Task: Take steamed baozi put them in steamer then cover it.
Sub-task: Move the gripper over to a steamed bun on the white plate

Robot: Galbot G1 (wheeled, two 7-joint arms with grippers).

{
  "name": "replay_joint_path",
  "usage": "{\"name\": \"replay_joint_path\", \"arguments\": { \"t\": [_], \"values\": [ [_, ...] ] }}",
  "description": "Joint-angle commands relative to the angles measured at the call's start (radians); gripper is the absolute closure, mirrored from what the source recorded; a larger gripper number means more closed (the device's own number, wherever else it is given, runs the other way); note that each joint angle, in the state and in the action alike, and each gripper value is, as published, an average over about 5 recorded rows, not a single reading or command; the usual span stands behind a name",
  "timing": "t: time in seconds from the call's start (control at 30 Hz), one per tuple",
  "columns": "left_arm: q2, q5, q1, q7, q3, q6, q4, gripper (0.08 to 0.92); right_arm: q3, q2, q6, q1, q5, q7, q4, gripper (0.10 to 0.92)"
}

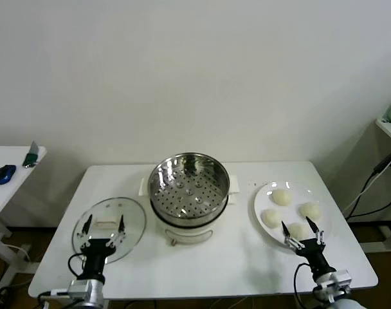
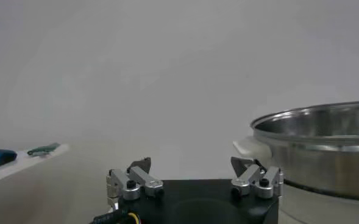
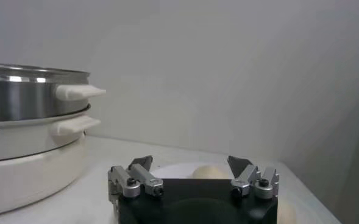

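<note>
1. Four buns [image 1: 289, 211] lie on a white plate [image 1: 267, 193] at the lower right of the head view, none of them in the pot; one bun's pale top [image 3: 210, 172] also shows just past the fingers in the right wrist view
2. The steamer [image 1: 189, 188] sits at the centre of that frame on a white table [image 1: 247, 264], uncovered, its holed tray bare (the holes are plainly visible); its steel wall [image 2: 325, 152] fills the right edge of the left wrist view, and its wall and white side handles [image 3: 27, 115] fill the left of the right wrist view
3. The glass lid [image 1: 109, 226] lies flat on the table at the lower left of the head view, just beside the steamer and apart from it, its white bar handle facing up
4. The right gripper [image 1: 302, 230] hangs at the near edge of the plate, at the lower right, fingers spread wide with nothing between them, the tips [image 3: 239, 164] close to the nearest bun
5. The left gripper [image 1: 104, 224] hovers over the lid at the lower left, its fingers [image 2: 141, 165] likewise spread and holding nothing
6. A side table [image 1: 9, 187] at the far left edge carries a small blue object [image 1: 4, 174]
</note>
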Motion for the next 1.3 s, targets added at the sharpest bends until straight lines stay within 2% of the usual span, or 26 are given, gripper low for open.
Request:
{"name": "replay_joint_path", "arguments": {
  "t": [0.03,0.23,0.43,0.63,0.77,0.97,1.13,1.3],
  "values": [
    [0.013,-0.003,0.003,-0.001,0.001,-0.011,-0.006,0.177,0.032,-0.039,-0.06,0.05,-0.075,-0.075,0.016,0.203],
    [0.034,-0.004,0.01,0.0,0.009,-0.013,-0.011,0.177,0.006,-0.307,-0.218,0.185,-0.162,-0.258,0.0,0.203],
    [0.053,-0.012,0.021,0.009,0.015,-0.002,-0.023,0.177,-0.116,-0.626,-0.231,0.364,-0.258,-0.599,-0.145,0.203],
    [0.061,-0.027,0.013,-0.002,0.019,0.012,-0.02,0.177,-0.412,-0.742,-0.213,0.72,-0.457,-0.843,-0.316,0.203],
    [0.063,-0.032,-0.003,-0.005,0.018,0.019,-0.009,0.177,-0.747,-0.725,-0.191,1.081,-0.543,-0.924,-0.417,0.203],
    [0.064,-0.047,-0.022,-0.012,0.013,0.036,-0.013,0.177,-1.209,-0.562,-0.151,1.525,-0.544,-0.968,-0.662,0.203],
    [0.072,-0.055,-0.021,-0.016,0.005,0.042,-0.014,0.177,-1.41,-0.431,-0.104,1.655,-0.542,-0.989,-0.823,0.203],
    [0.083,-0.066,-0.019,-0.02,-0.006,0.046,-0.01,0.177,-1.479,-0.333,-0.085,1.665,-0.546,-0.992,-0.933,0.203]
  ]
}}
